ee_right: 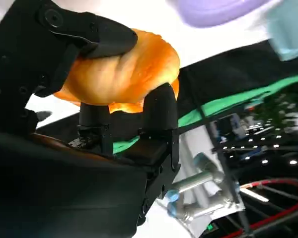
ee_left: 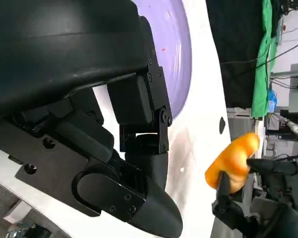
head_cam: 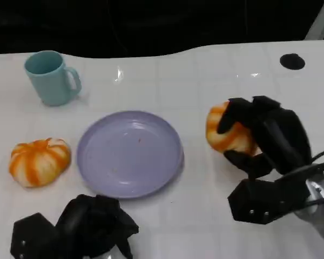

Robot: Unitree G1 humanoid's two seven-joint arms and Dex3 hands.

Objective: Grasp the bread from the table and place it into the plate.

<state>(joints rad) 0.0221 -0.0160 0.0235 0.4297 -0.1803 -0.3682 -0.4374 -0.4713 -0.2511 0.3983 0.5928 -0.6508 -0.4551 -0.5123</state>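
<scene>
Item: bread (head_cam: 227, 132), an orange-glazed bun held by the right robot hand (head_cam: 262, 137) to the right of the lavender plate (head_cam: 129, 154); fingers wrap over its top and thumb side, as the right wrist view confirms. Step in hand, judged: carry it left, keeping it level and the grip steady, until over the plate's centre, then lower before releasing. Left robot hand (head_cam: 94, 224): curled, holding nothing, near the plate's front rim.
</scene>
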